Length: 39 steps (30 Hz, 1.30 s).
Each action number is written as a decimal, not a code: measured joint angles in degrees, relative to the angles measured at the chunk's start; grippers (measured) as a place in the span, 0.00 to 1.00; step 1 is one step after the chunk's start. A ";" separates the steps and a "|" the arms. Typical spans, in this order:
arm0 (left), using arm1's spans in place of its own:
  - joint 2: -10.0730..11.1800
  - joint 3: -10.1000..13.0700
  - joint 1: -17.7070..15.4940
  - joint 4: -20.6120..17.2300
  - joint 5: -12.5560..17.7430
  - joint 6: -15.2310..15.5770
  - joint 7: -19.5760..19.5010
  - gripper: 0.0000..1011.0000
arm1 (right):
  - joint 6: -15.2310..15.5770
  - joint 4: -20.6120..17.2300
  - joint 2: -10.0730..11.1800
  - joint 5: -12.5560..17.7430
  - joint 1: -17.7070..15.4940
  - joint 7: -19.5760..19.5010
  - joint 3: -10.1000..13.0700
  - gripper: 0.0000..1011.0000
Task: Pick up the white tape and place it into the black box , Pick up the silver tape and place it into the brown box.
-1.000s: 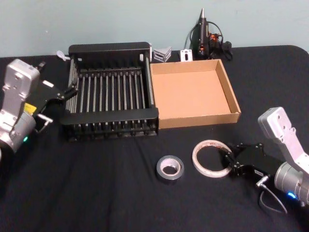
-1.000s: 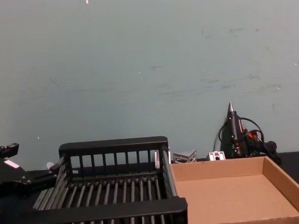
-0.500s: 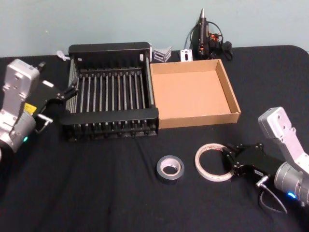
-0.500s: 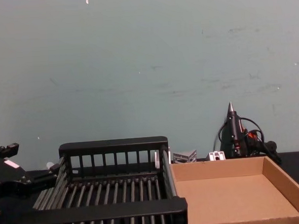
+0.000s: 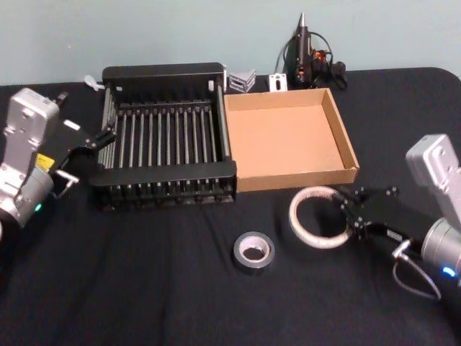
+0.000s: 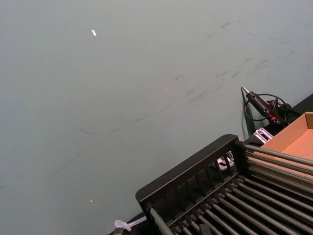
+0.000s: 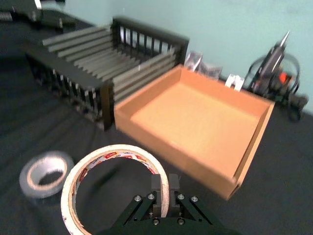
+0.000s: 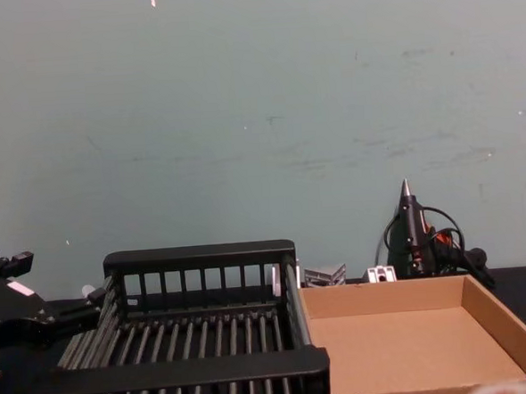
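Pinching the red-printed whitish white tape [image 7: 116, 182] rim, right gripper [image 7: 164, 196] jaws clamped

White tape [image 5: 317, 216] tilted, raised before empty brown box [image 5: 288, 140], silver tape [image 5: 253, 251] flat on cloth, black crate [image 5: 164, 137] empty.

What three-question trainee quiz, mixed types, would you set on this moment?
1. True or false: the right gripper is shut on the white tape.
2. Where is the silver tape? A. in the brown box B. on the table in front of the boxes C. in the black box
3. Name where the left gripper is.

Key
1. True: its fingers pinch the roll's rim, and the roll is tilted up off the cloth.
2. B.
3. Beside the black box's left wall, holding nothing.
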 joint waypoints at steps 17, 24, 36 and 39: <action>0.00 0.00 0.00 0.00 0.00 0.00 0.00 0.99 | -1.02 2.94 -2.58 -0.85 12.48 -0.30 -2.07 0.10; 0.00 0.00 0.00 0.00 0.00 0.00 0.00 0.99 | 0.14 8.74 -6.26 -4.54 21.70 -0.39 -6.57 0.10; 0.00 0.00 0.00 0.00 0.00 0.00 0.00 0.99 | 0.05 20.50 -14.90 -9.39 35.40 0.91 -13.92 0.10; 0.00 0.00 0.00 0.00 0.00 0.00 0.00 0.99 | -0.20 23.73 -17.50 -10.54 38.21 0.98 -15.56 0.10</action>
